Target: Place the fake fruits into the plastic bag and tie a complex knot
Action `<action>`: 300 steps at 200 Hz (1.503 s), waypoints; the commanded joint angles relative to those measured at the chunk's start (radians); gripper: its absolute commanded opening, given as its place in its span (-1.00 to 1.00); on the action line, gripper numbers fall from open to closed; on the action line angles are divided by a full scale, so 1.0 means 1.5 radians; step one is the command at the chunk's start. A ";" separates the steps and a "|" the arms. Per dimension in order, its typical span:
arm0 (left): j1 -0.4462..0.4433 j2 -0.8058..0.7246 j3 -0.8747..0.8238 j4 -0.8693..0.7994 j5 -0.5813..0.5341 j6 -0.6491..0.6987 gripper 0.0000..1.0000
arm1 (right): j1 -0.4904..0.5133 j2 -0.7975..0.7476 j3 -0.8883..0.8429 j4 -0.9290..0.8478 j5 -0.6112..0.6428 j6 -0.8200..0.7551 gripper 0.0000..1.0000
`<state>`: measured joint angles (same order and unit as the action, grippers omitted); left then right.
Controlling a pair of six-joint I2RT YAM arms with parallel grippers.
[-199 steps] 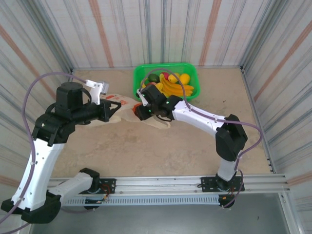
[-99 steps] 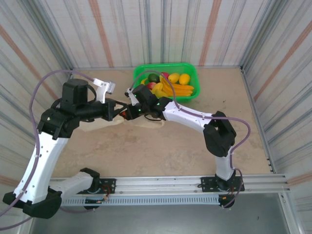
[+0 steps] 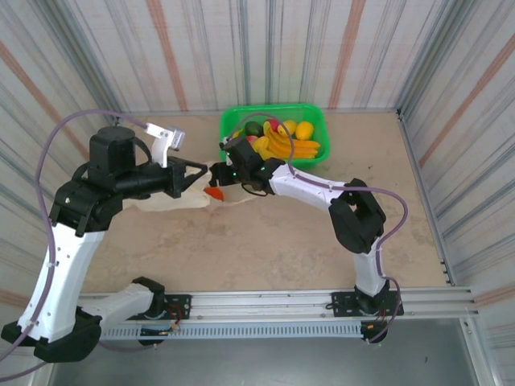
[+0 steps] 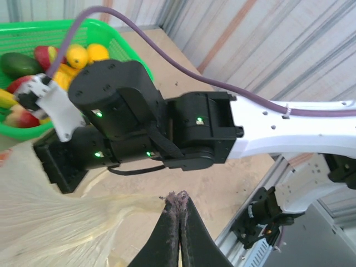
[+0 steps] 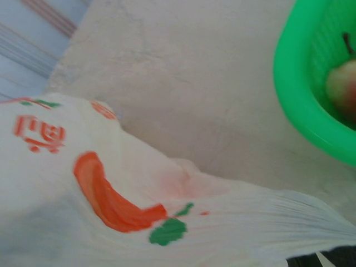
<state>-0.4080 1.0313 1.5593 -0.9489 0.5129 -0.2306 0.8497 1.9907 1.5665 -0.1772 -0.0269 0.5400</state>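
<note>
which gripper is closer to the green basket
Right. The right gripper sits just off the green basket's front-left corner. The left gripper is farther left, pinching the plastic bag.

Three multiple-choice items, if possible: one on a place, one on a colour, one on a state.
1. The green basket stands at: A the table's far edge; B its near edge; C its middle.
2. On the plastic bag, the big curved print is: A blue; B orange-red; C black.
3. The left gripper's jaws are: A wide open; B shut on the bag; C around a banana.
Key: A, the top view shows it there. B, the right wrist view shows it. B, the closed tips pinch the film.
</note>
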 commanded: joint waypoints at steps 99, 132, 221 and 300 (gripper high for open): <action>-0.030 0.032 0.084 -0.048 -0.129 0.036 -1.00 | -0.028 -0.223 -0.147 -0.302 0.072 -0.105 0.75; -0.031 0.057 0.059 -0.033 -0.072 0.014 -1.00 | -0.004 -0.248 -0.122 -0.289 -0.009 -0.112 0.73; -0.009 0.063 0.021 -0.002 -0.104 -0.016 -1.00 | -0.087 -0.411 -0.142 -0.185 -0.306 -0.124 0.76; -0.008 0.081 0.017 0.028 -0.073 -0.028 -1.00 | -0.328 -0.224 0.007 -0.285 -0.079 0.004 -0.06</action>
<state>-0.4255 1.1477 1.5791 -0.9360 0.3756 -0.2550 0.4168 1.4731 1.4693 -0.4160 -0.3458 0.5087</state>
